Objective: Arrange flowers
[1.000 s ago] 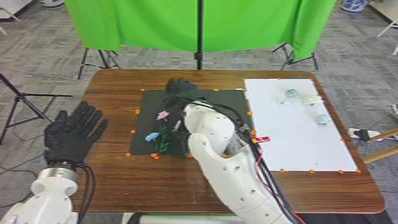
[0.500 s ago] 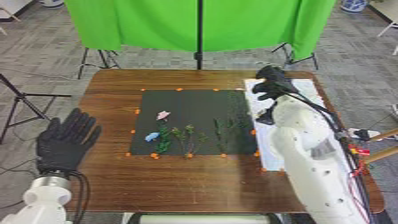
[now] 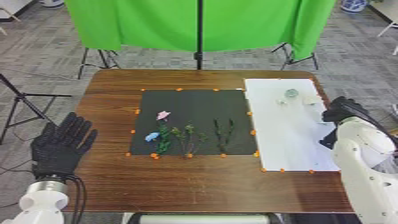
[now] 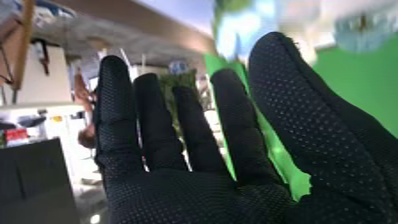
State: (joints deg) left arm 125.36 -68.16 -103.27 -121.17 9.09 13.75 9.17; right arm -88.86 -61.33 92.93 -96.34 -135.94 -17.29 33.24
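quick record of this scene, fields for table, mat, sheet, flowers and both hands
table: brown wood
mat: black, left of the sheet
sheet: white, on the table's right part
pink flower: on the mat's left part
blue flower: on the mat, nearer the robot than the pink one
green sprigs: on the mat, right of the blue flower
left hand: open, at the table's left edge
right hand: open, by the sheet's right edge

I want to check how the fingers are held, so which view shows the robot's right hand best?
The right wrist view: it has the right hand close up, palm in sight, fingers straight and spread. The head view shows that hand small and dark, by the right edge of the white sheet.
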